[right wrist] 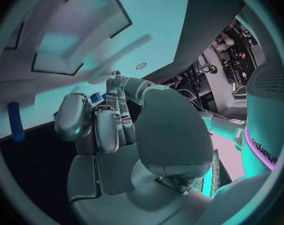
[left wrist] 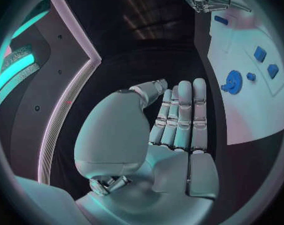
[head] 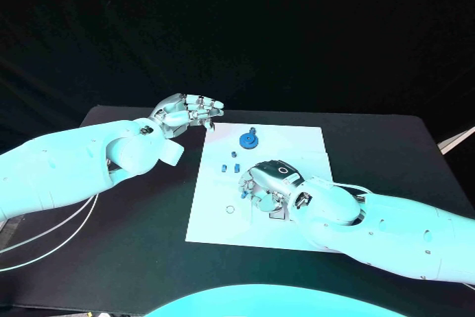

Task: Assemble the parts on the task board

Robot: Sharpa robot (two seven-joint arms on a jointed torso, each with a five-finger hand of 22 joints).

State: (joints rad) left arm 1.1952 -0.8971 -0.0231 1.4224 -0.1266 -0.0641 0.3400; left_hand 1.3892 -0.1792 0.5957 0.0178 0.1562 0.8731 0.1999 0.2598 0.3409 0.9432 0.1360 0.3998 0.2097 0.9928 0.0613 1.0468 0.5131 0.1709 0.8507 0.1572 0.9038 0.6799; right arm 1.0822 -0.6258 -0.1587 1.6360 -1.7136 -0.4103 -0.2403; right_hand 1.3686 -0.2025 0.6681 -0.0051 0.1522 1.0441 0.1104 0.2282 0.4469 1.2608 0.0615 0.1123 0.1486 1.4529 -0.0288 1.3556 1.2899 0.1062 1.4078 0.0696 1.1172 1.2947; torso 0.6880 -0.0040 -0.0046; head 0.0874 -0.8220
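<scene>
Right robot hand (head: pixel 265 186) over task board (head: pixel 297 142), perhaps gripping.

robot hand (right wrist: pixel 107 122) fingers curled | blue part (right wrist: pixel 15 121) on task board (right wrist: pixel 85 45)

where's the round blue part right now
In the head view the round blue part sits near the far edge of the white board, just right of the left hand.

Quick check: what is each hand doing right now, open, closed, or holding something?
Left hand: open, holds nothing, beside the task board.
Right hand: over the board, fingers curled around a small blue part; whether it grips it cannot be told.
</scene>
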